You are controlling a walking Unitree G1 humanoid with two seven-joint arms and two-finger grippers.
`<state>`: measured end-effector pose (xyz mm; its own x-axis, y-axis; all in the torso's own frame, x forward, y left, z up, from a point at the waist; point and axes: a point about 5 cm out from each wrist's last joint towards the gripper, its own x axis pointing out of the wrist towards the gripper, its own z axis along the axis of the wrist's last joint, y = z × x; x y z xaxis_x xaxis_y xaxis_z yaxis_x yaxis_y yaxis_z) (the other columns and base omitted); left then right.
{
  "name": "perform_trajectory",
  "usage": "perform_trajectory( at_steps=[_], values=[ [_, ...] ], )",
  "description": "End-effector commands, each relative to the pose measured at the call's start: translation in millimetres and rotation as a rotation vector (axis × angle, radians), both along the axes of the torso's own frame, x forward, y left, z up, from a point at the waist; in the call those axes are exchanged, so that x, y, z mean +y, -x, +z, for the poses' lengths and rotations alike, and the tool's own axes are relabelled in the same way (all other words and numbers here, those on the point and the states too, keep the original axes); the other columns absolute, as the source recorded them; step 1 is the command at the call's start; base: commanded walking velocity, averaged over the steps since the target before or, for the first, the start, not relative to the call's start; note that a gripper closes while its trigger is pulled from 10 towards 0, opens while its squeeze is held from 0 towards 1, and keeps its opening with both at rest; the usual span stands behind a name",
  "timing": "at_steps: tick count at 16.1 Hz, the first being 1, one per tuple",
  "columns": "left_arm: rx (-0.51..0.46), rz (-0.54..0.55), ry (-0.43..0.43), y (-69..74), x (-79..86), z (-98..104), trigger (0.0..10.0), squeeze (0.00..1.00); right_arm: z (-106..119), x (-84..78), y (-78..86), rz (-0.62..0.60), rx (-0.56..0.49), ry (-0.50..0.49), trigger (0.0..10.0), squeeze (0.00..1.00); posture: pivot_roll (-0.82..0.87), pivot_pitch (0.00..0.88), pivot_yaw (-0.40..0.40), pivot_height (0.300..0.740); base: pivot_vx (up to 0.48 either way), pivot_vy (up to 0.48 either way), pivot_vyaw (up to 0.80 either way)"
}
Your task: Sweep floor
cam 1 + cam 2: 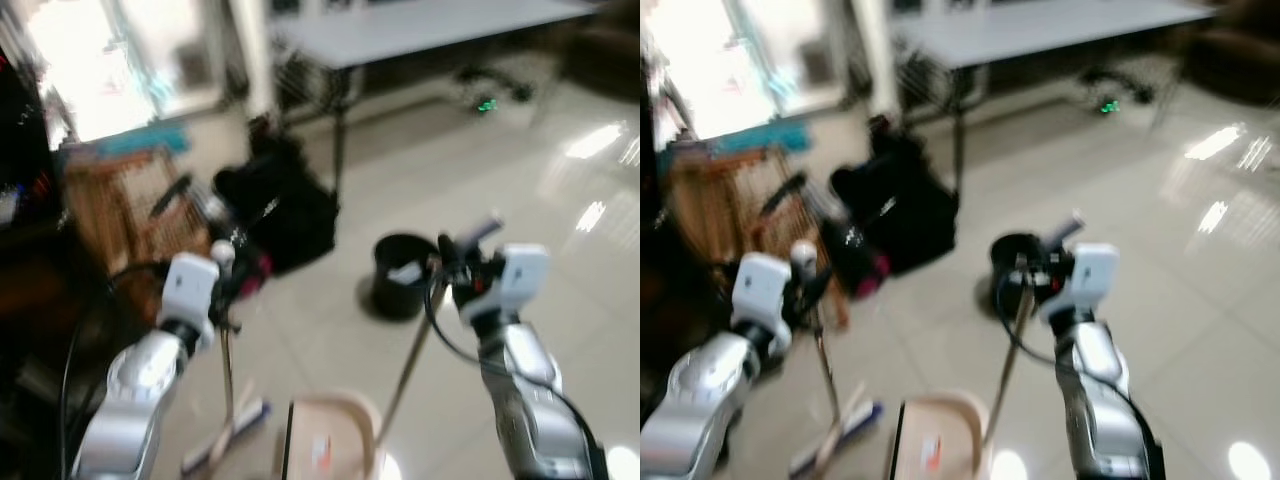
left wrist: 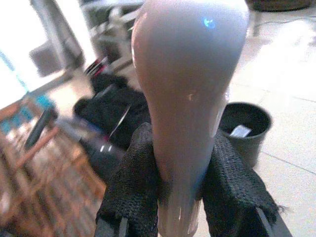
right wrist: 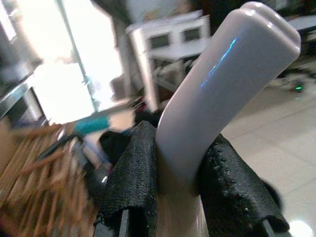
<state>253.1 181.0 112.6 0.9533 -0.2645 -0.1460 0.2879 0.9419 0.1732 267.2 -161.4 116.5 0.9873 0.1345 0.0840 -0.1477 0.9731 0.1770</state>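
My left gripper (image 1: 222, 272) is shut on the broom handle (image 2: 190, 98), whose rounded grey top stands between its black fingers (image 2: 132, 182). The broom hangs upright, and its head (image 1: 226, 436) rests on the tiled floor low in front of me. My right gripper (image 1: 447, 266) is shut on the dustpan handle (image 3: 222, 89), a flat grey bar. The long stick slants down to the beige dustpan (image 1: 330, 438) on the floor between my arms. The eye views are blurred.
A black bucket (image 1: 403, 272) stands on the glossy floor just ahead of the right gripper. A black bag (image 1: 285, 205) lies by a white table's leg (image 1: 338, 140). Wooden racks (image 1: 120, 205) stand at the left. Open floor stretches to the right.
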Motion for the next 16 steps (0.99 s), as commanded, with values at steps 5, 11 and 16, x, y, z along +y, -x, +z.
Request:
perform_trajectory(
  at_steps=[5, 11, 16],
  values=[
    [0.031, 0.067, 0.002, -0.3, 13.6, -12.0, 10.0, 0.0, 5.9, 6.9, -5.2, 0.053, -0.011, 0.0, 10.0, 0.0, 0.08, 0.021, -0.009, 0.74, 0.0, -0.262, 0.76],
    [0.026, 0.093, -0.029, -5.0, 28.4, -15.9, 10.0, 0.0, 1.9, 6.3, -4.9, 0.046, 0.021, -0.084, 10.0, 0.0, 0.09, 0.025, -0.018, 0.74, 0.0, 0.24, 0.0],
    [-0.06, 0.007, -0.07, -21.8, 11.6, 7.9, 10.0, 0.0, -3.1, 1.8, -0.3, -0.028, 0.041, -0.138, 10.0, 0.0, 0.08, 0.015, 0.03, 0.74, 0.0, 0.0, 0.16]
  ],
)
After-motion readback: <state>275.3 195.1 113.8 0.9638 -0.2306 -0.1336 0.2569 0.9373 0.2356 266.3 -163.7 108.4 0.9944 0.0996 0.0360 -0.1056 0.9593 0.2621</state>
